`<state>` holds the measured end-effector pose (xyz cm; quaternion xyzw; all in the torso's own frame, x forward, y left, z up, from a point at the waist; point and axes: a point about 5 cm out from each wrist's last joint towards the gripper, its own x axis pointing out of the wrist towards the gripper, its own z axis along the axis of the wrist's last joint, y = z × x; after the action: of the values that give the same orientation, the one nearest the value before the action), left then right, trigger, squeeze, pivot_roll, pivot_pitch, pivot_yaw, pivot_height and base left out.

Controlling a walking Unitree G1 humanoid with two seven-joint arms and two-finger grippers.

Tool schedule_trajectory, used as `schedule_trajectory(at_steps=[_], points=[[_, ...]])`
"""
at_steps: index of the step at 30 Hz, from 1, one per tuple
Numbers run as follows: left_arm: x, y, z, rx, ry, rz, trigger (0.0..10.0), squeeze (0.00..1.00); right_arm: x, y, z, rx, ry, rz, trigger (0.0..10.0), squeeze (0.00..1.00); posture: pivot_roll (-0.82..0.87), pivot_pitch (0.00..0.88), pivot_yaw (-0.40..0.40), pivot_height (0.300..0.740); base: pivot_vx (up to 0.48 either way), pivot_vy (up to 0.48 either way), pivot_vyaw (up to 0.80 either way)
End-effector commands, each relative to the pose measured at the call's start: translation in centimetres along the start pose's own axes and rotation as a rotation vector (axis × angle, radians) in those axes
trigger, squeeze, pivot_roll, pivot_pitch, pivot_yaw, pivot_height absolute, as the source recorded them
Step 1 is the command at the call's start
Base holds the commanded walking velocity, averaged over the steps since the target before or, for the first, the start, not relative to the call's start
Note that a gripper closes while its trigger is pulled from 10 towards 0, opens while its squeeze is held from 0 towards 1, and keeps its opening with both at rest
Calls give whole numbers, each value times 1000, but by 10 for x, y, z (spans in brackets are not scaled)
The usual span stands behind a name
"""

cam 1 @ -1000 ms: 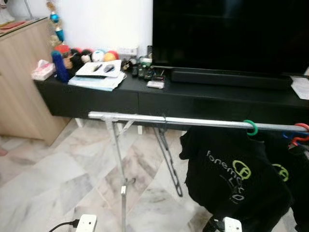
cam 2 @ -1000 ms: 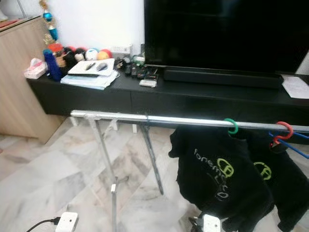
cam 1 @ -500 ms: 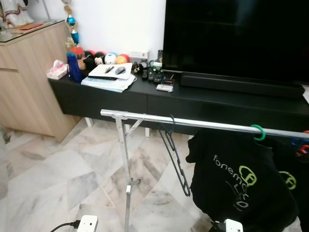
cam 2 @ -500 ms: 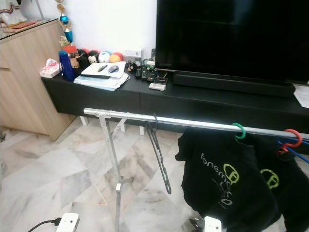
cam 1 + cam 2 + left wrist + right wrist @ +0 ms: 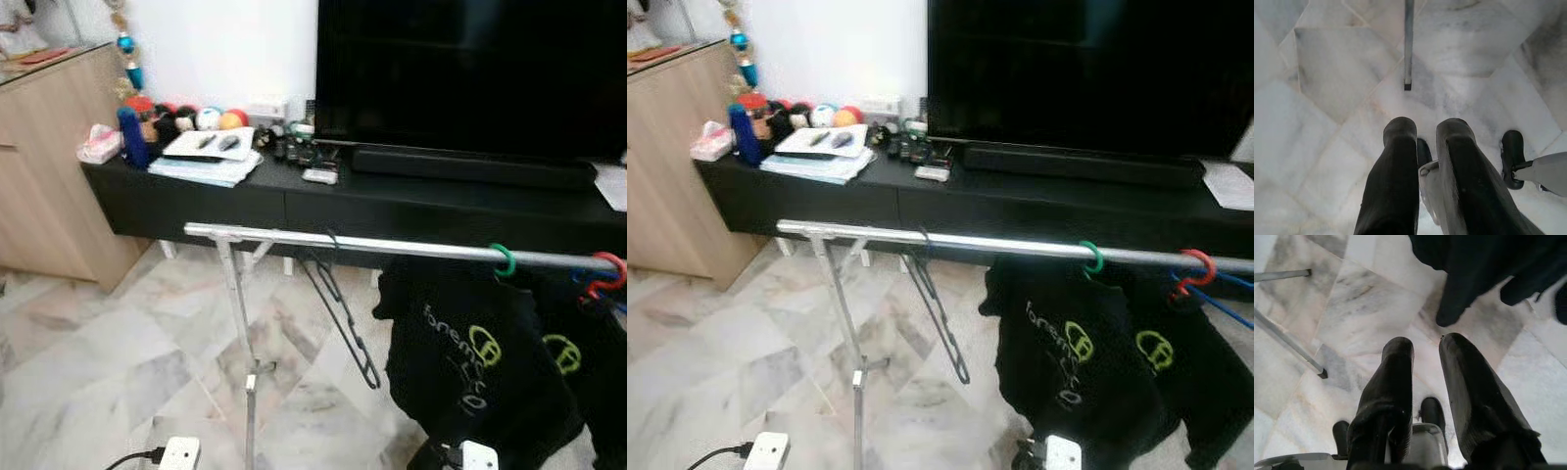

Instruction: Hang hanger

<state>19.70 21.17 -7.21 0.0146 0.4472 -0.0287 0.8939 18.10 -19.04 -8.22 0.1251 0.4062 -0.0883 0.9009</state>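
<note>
We see an empty black hanger (image 5: 340,313) hooked on the silver rail (image 5: 392,246) of a drying rack, dangling tilted between the rack's upright leg (image 5: 240,333) and a black printed shirt (image 5: 470,352). Our left gripper (image 5: 1425,132) and right gripper (image 5: 1422,352) point down at the marble floor (image 5: 98,362), fingers slightly apart, holding nothing.

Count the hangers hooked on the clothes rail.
4: an empty black hanger left of centre, a green-hooked one carrying a black shirt, then red-hooked and blue ones at the right end. More may hang beyond the frame.
</note>
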Motion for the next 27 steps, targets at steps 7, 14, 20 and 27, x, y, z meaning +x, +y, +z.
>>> schedule_trajectory(at_steps=[7, 14, 20, 27], points=[[0, -1, 0, 12, 8, -8, 10000, 0, -1, -3, 1, 16, -17, -21, 10000, 0, 0, 0, 1, 740, 34, 0, 0], [0, 0, 0, 12, 8, -5, 10000, 0, 0, -3, 2, 23, -25, -21, 10000, 0, -2, 0, 3, 740, 265, 0, 0], [0, 0, 0, 14, 10, -6, 10000, 0, -1, -4, 0, 25, -19, -24, 10000, 0, -2, 0, 4, 740, 294, 0, 0], [0, -1, 0, 11, 5, -9, 10000, 0, -1, -4, 1, 22, -23, -23, 10000, 0, -3, 0, 3, 740, 124, 0, 0]])
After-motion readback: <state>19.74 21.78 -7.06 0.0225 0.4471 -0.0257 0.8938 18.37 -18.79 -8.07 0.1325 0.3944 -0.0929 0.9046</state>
